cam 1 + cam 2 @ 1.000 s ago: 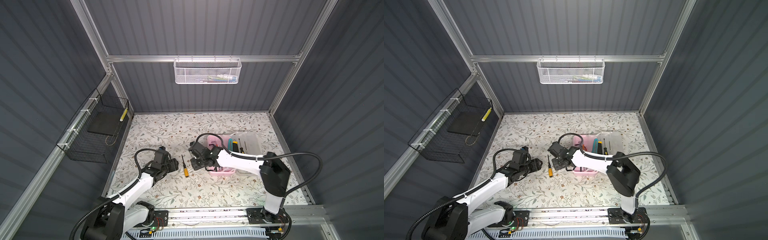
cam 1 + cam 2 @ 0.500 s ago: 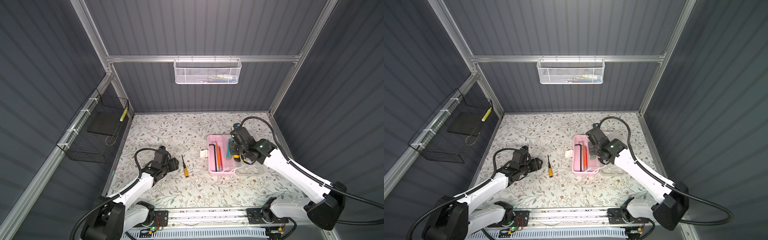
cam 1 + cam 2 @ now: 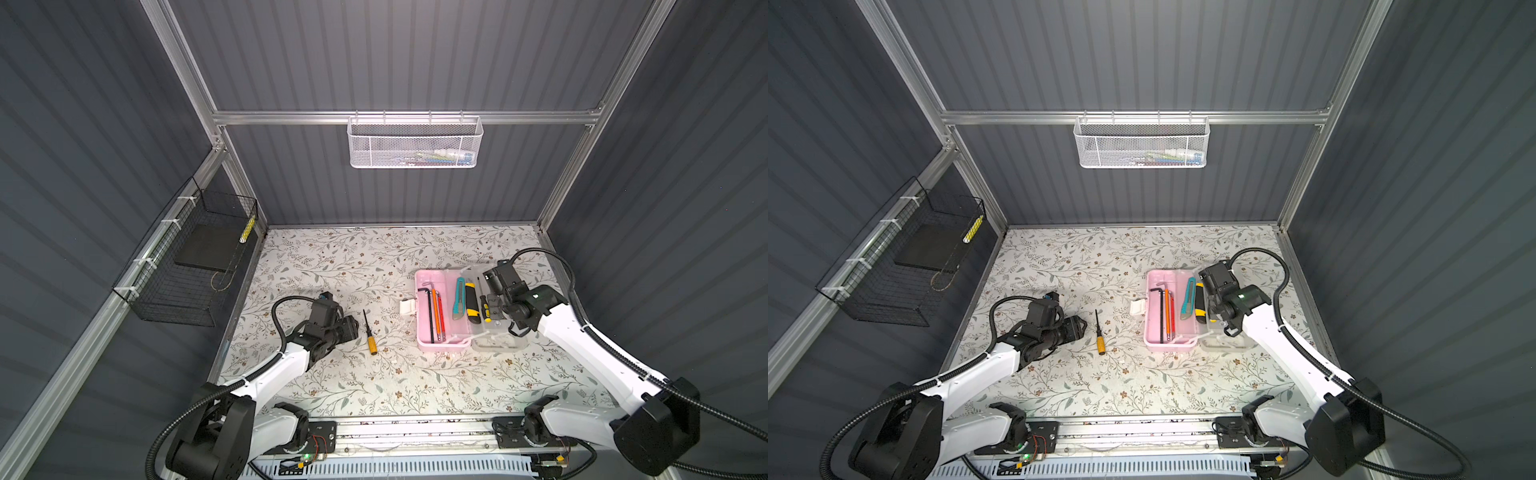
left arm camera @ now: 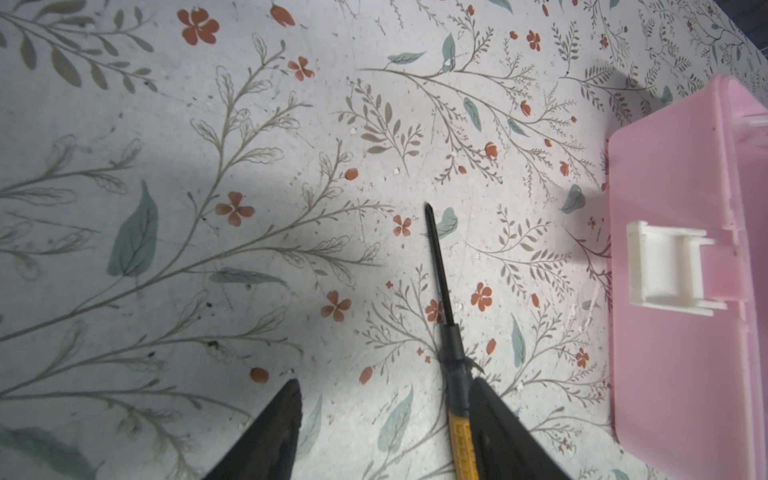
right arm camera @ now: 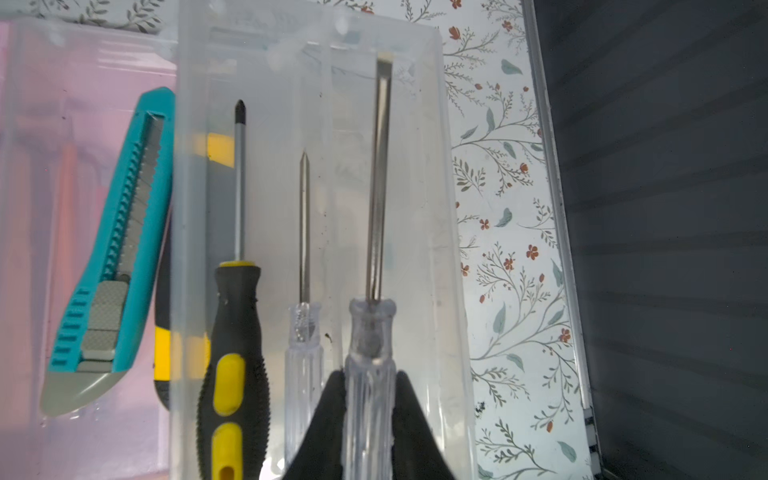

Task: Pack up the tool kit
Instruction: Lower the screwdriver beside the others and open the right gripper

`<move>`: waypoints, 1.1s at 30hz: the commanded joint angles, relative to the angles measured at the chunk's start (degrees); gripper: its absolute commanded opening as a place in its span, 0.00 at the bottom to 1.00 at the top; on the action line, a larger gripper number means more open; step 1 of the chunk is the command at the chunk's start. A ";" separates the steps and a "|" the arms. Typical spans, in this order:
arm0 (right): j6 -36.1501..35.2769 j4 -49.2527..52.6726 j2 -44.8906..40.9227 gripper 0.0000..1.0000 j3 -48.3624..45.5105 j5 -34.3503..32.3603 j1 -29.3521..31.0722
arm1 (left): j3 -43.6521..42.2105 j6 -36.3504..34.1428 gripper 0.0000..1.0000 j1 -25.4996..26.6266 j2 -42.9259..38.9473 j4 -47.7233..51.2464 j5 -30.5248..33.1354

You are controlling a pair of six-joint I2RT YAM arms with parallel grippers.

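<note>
A: Where is the box [image 3: 453, 334]?
B: On the right half of the table [image 3: 353, 266], lying open. Its white latch [image 3: 407, 307] faces left, and the frosted lid [image 3: 498, 343] is folded out flat to the right.
A: And the right gripper [image 5: 369, 376]?
B: It hangs over the near end of the lid, clamped on the handle of a clear flathead [image 5: 371, 332] whose blade points far. Whether that tool rests on the lid, I cannot tell.
A: What lies beside it?
B: In the lid, just left of the flathead, a thin clear screwdriver [image 5: 304, 332]; left of that, a black-yellow screwdriver [image 5: 235, 353]. Both point far. Further left, a yellow cutter [image 3: 470, 305] lies along the hinge line and a teal cutter [image 3: 458, 299] just inside the box. In the box's left half lie the hex keys [image 3: 434, 309], black, orange and red, side by side.
A: The left gripper [image 3: 351, 328]?
B: Low over the table, well left of the box, pointing right with its jaws apart.
A: What lies outside the box?
B: One orange screwdriver [image 3: 370, 332], flat on the table between the left gripper and the latch, touching neither the latch nor the box, tip far and handle near. In both top views the gripper sits just left of it. In the left wrist view the handle runs between the parted fingers [image 4: 274, 428], close against one of them; whether they touch cannot be told.
</note>
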State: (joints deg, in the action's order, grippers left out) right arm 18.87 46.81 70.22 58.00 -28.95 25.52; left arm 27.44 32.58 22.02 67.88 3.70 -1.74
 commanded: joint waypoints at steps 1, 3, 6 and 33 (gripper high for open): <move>-0.16 0.60 0.56 0.00 -0.06 -2.81 -0.34 | -0.80 0.03 0.65 -0.36 0.24 -0.34 -0.81; 0.09 0.45 1.02 0.00 -0.25 -2.65 -0.72 | -0.81 0.17 0.65 -0.32 0.46 -0.52 -0.81; 0.77 1.10 2.16 0.00 -0.28 -2.40 -0.91 | -0.81 0.21 0.65 -0.31 0.97 -0.85 -0.98; 4.97 3.15 0.23 0.39 6.94 1.06 6.62 | 0.40 0.20 0.66 -0.31 0.17 0.25 -1.69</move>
State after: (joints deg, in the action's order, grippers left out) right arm 21.58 48.95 71.53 61.65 -27.51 27.73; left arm 27.24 32.58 22.02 68.38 3.22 -2.59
